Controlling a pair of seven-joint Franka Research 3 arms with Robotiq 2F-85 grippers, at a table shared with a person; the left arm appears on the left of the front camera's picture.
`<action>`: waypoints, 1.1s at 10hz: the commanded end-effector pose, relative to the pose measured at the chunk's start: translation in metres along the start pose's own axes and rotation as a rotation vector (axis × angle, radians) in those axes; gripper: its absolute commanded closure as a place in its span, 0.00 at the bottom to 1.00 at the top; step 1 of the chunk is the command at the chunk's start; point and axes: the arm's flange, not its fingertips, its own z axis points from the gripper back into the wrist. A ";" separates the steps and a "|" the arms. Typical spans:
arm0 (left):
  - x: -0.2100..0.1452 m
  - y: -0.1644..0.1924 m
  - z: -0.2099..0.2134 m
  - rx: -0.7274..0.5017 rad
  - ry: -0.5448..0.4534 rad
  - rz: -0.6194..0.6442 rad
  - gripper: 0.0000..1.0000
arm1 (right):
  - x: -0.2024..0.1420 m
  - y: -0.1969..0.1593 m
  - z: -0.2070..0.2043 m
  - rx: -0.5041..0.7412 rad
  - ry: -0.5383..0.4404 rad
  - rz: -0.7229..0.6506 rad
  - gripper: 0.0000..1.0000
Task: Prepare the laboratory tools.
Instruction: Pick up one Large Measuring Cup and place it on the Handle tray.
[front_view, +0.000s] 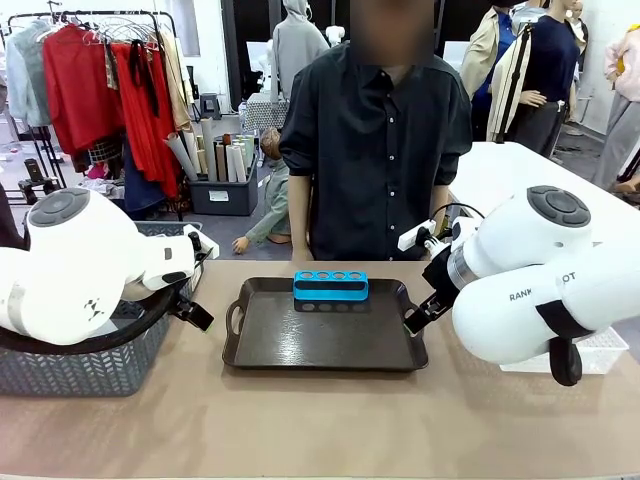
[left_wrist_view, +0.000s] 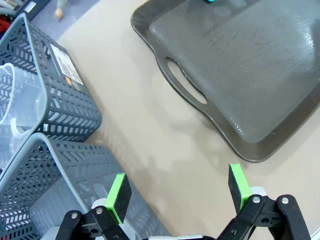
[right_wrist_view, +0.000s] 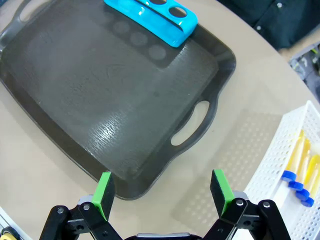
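A blue four-hole rack (front_view: 331, 286) stands empty at the far edge of the dark tray (front_view: 260, 350); in the right wrist view the rack (right_wrist_view: 152, 17) lies at the top. Several blue-capped tubes (right_wrist_view: 300, 167) of yellow liquid lie in the white lattice tray (right_wrist_view: 280, 165) at the right. A clear beaker (left_wrist_view: 15, 107) sits inside a grey mesh basket (left_wrist_view: 60, 95). My left gripper (left_wrist_view: 177, 192) is open above the bare table between basket and tray. My right gripper (right_wrist_view: 162, 192) is open above the tray's near right corner. Both hold nothing.
A second grey basket (left_wrist_view: 55, 190) lies just to the left of my left fingers. A person in a dark shirt (front_view: 375, 140) stands at the far side behind the tray. The white lattice tray (front_view: 600, 355) sits at the table's right, partly behind my right arm.
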 end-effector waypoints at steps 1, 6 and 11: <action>0.000 0.000 0.000 0.000 0.000 0.000 0.00 | 0.000 0.000 0.001 0.000 -0.002 -0.001 0.00; 0.000 0.000 0.000 0.000 0.000 0.000 0.00 | 0.000 0.000 0.001 0.000 -0.002 -0.001 0.00; 0.003 0.003 0.040 -0.057 -0.085 -0.101 0.00 | 0.010 0.008 0.014 0.139 0.011 -0.011 0.00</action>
